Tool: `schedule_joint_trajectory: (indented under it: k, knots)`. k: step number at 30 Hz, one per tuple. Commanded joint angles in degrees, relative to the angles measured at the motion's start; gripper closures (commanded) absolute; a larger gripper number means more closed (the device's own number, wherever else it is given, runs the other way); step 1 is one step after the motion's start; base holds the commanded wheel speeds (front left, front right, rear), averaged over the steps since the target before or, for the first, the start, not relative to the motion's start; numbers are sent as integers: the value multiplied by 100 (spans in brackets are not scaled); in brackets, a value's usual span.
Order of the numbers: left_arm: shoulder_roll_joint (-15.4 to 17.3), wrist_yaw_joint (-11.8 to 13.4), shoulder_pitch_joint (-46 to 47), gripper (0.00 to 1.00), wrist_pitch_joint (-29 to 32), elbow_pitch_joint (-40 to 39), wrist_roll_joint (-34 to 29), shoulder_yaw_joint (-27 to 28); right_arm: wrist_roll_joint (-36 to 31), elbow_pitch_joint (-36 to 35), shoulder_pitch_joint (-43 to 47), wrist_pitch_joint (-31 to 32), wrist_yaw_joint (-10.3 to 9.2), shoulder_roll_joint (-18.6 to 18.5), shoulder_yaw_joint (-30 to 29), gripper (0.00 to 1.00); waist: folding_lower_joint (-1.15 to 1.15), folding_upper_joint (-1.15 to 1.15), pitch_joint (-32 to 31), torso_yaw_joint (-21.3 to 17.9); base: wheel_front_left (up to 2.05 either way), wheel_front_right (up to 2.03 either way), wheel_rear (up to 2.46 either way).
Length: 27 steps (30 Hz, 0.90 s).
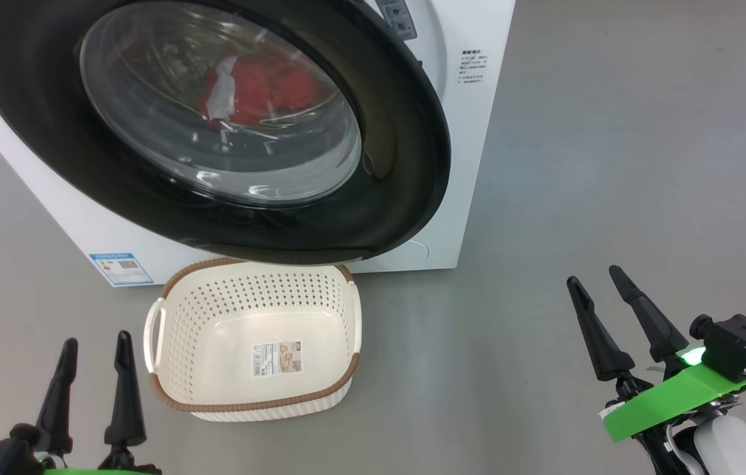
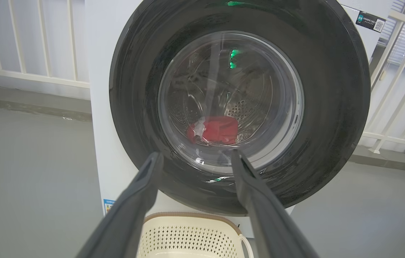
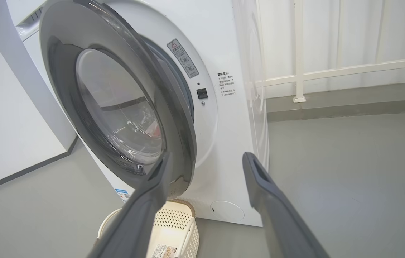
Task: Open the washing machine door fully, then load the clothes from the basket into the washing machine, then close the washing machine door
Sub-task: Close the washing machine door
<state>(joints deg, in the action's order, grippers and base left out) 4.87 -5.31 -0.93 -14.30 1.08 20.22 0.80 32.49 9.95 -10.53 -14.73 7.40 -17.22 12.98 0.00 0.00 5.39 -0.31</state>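
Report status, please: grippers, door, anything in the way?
Open, empty: left gripper, right gripper. Loaded: clothes inside washing machine; door ajar. Below door: empty basket.

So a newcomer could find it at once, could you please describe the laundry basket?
Find the big white washing machine with its round black door ajar. On the grey floor right below that door sits the basket: cream perforated plastic, empty, and set apart by its brown woven-look rim.

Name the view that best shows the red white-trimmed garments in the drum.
Left wrist view: the red white-trimmed fabric garments are seen square-on through the clear door glass, outline sharp. Head view shows them through glare and distortion; right wrist view gives a red sliver.
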Motion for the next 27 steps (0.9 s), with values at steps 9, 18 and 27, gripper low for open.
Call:
schedule_joint_trajectory:
  k: [9,18,27]
  knots:
    - [-76,-133,161,0,-70,9,-172,273,19,-113,-73,-27,9,-61,192,0,0,0,-45,-47,0,0,0]
    - [-127,-185,195,0,-70,13,-245,298,24,-125,-79,-27,9,-90,241,0,0,0,-32,-19,0,0,0]
    - [-150,-205,203,0,-70,-26,-286,311,19,-152,-110,-27,9,-119,291,0,0,0,8,25,0,0,0]
